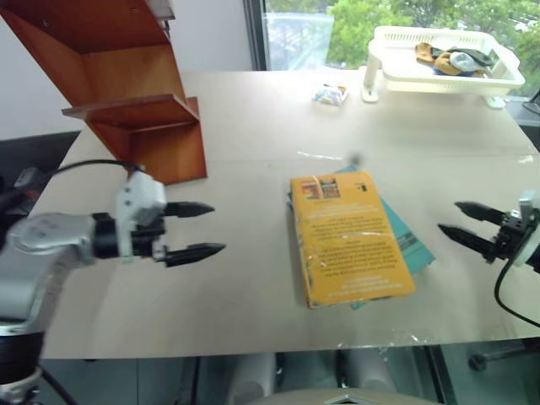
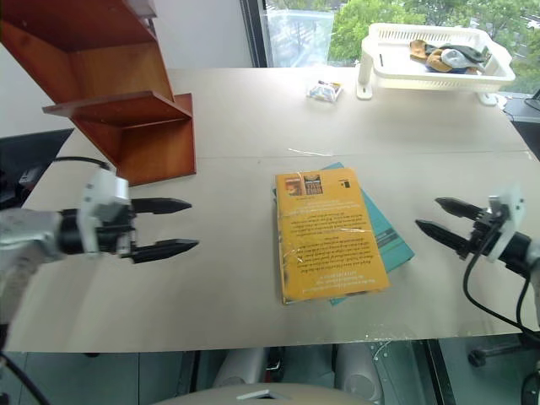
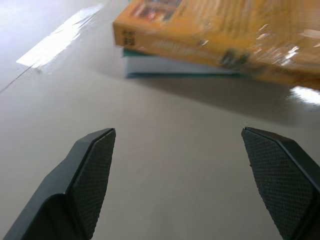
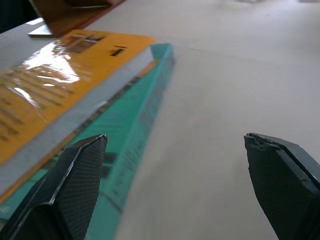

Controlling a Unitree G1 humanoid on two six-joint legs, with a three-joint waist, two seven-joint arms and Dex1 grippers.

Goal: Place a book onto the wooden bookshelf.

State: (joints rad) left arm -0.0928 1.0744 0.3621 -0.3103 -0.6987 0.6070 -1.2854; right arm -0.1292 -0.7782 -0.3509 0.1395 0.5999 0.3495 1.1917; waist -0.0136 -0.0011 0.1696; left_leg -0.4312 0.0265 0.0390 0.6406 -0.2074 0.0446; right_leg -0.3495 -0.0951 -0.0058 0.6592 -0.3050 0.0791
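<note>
lying between open grippers (untouched) — book (image 1: 349, 238) on teal book (image 1: 413, 245)

**An office-like room set up for robot trials**

A wide pale table (image 1: 253, 118) stands against a large window (image 1: 312, 29) with green trees outside; a white wall runs beside the window frame; the tabletop carries a sparse, staged set of things rather than working clutter: a small wooden bookshelf (image 1: 126, 93) at one corner, two stacked books (image 2: 329, 232) in the middle, a white plastic rack (image 1: 439, 63) with a few small items at the far edge, a little wrapped packet (image 1: 330, 94) near it; strips of clear tape (image 1: 321, 156) hold the table covering down; a black cable (image 2: 498, 308) hangs by the table edge.
</note>
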